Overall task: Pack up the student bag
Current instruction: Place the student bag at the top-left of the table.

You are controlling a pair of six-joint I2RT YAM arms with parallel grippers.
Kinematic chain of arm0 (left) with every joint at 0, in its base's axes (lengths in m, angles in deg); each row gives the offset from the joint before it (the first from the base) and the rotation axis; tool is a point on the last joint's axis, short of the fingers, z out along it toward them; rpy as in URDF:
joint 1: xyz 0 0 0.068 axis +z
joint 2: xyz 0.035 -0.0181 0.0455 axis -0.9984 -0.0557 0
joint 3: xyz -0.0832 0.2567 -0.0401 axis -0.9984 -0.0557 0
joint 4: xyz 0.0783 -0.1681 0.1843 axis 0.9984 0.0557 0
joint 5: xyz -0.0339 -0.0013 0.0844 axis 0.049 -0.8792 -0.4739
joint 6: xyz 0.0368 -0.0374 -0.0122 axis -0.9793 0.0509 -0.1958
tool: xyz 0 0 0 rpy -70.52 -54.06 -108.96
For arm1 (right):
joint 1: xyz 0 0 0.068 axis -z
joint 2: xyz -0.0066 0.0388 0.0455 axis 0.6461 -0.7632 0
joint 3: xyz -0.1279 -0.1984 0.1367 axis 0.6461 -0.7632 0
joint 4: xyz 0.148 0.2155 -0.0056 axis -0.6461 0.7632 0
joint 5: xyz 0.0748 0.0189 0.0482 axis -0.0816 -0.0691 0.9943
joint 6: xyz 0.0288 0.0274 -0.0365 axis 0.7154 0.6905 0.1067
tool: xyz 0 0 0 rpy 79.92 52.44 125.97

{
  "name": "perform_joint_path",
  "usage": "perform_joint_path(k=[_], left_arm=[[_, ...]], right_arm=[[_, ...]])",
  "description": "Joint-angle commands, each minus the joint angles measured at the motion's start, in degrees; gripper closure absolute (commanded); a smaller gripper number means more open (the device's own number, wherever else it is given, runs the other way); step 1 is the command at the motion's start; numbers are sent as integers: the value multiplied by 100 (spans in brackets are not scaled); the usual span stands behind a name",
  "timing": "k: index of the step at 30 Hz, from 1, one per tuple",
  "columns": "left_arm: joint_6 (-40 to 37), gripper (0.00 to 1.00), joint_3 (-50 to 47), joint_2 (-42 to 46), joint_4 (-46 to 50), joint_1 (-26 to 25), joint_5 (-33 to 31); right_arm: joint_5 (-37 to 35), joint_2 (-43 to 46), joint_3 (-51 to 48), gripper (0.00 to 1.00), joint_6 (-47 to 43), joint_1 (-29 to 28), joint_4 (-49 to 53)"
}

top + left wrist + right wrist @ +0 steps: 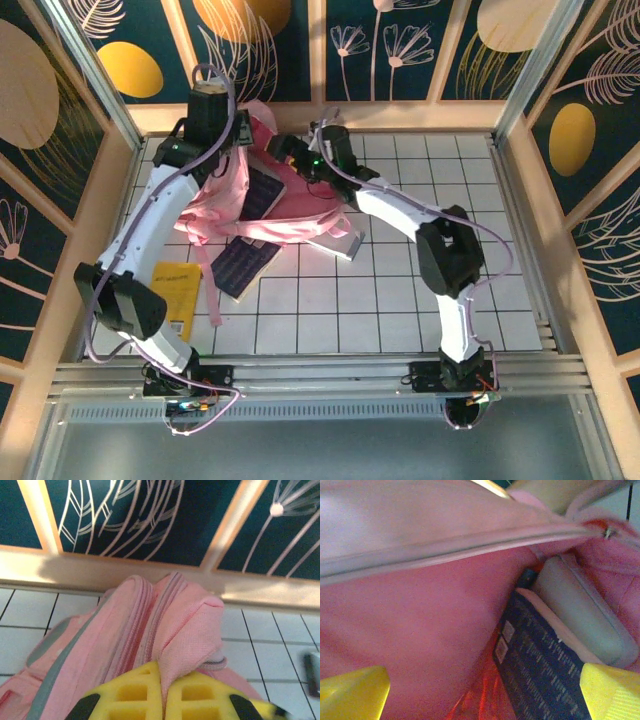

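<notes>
With the student bag (125, 630) clamped by the left gripper (162, 700), the dark book (540, 670) may be snagged by the spread right gripper (482, 692).

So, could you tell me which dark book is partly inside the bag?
The far dark book, poking from the pink backpack; the other lies on the table.

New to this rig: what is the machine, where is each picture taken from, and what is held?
Two robot arms stand at the near edge of the table. One picture looks down from above; the other two come from wrist cameras. On the table lie the pink student bag, a yellow book and a dark notebook. The left gripper is shut on the bag's fabric. The right gripper is open at the bag's mouth, holding nothing, facing a dark book and grey case inside.
</notes>
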State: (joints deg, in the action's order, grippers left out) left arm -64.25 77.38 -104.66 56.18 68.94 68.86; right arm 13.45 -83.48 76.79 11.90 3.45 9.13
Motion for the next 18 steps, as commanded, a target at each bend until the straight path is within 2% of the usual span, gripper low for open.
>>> perform_joint_path(k=[1, 6, 12, 18], left_arm=[[175, 100, 594, -642, -552, 275, 74], [32, 100, 1274, -1460, -424, 335, 203], [133, 100, 1673, -2208, -326, 345, 783], [321, 99, 1186, -2222, -411, 343, 1279]], right_arm=[[-319, 961, -649, 2, -771, 113, 147], [-459, 1870, -1655, 3, -1071, 230, 246], [-608, 2661, -2603, 4, -1389, 296, 415], [-666, 3119, -3170, 4, -1522, 383, 490]])
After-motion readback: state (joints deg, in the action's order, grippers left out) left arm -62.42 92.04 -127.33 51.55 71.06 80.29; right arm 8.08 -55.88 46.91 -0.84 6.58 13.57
